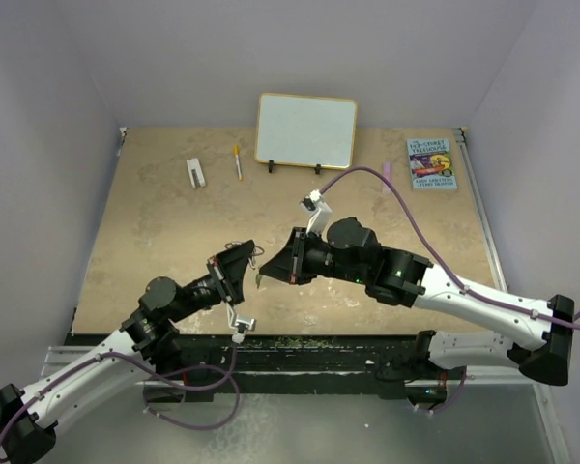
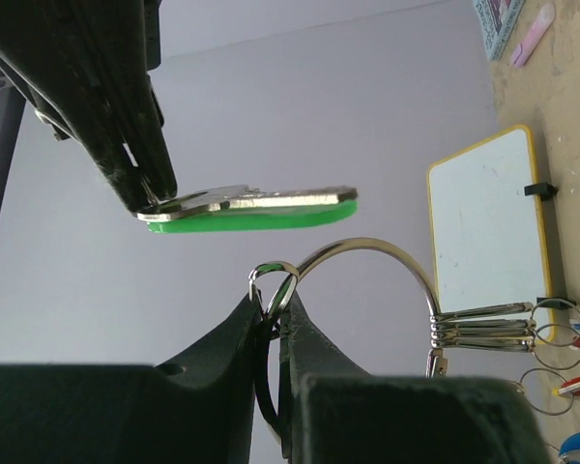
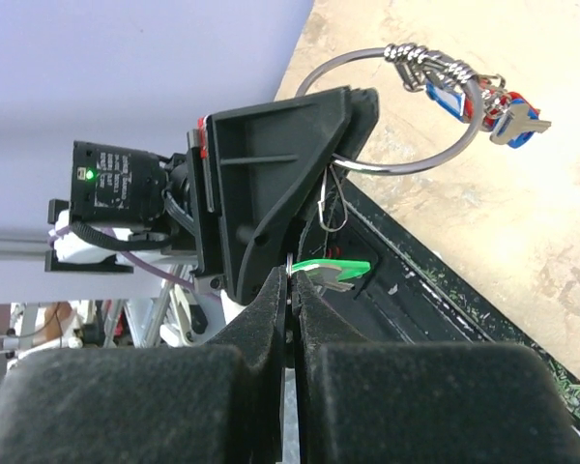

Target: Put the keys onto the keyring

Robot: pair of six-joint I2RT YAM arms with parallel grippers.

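In the left wrist view my left gripper (image 2: 275,295) is shut on the keyring (image 2: 372,253), a thin silver wire ring rising above its tips. Keys with red and blue tags (image 2: 578,360) hang from the ring's right side. Just above the ring a key with a green tag (image 2: 261,209) lies level, with the right gripper's fingers (image 2: 126,145) pinching its left end. In the right wrist view my right gripper (image 3: 295,275) is shut on that green-tagged key (image 3: 333,268). The keyring (image 3: 396,111) and its tagged keys (image 3: 483,101) show behind it. From above, the left gripper (image 1: 244,261) and right gripper (image 1: 263,278) meet near the table's front.
A white framed board (image 1: 306,132) stands at the back of the table. A book (image 1: 432,162) and a small pink item (image 1: 388,170) lie to its right. A yellow pen (image 1: 238,161) and a white object (image 1: 195,172) lie to its left. A black rail (image 1: 319,346) runs along the front edge.
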